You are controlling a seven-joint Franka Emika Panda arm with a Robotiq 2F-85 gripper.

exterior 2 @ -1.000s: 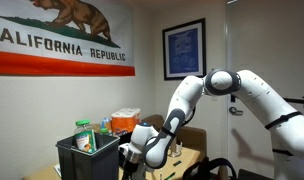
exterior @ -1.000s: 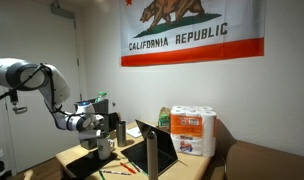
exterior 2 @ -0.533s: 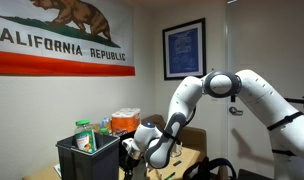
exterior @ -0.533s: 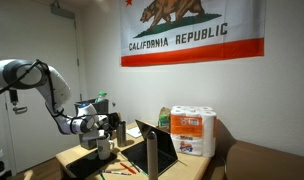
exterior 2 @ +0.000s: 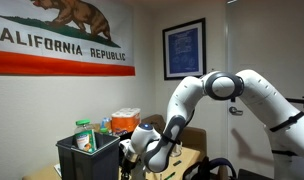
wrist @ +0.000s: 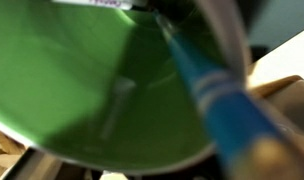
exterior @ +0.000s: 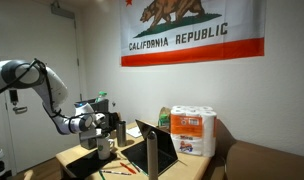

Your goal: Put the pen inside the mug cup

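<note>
The wrist view is filled by the green inside of the mug cup [wrist: 82, 90], seen from close above. A blue pen [wrist: 207, 95] with a pale band leans inside it, its tip low against the inner wall and its upper end blurred at the lower right. In an exterior view my gripper [exterior: 100, 138] hangs just over the small pale mug cup [exterior: 105, 150] on the desk, beside a dark tumbler [exterior: 120, 130]. The jaws stand open, with nothing pinched between them. In an exterior view the gripper [exterior 2: 127, 157] is low behind a black bin, which hides the mug.
An open laptop [exterior: 157, 150] stands next to the mug, and loose pens [exterior: 117, 170] lie on the desk in front. A pack of paper rolls [exterior: 192, 130] sits behind. The black bin [exterior 2: 92, 158] holds a green bottle.
The arm has shifted only slightly, and the gripper stays low over the mug.
</note>
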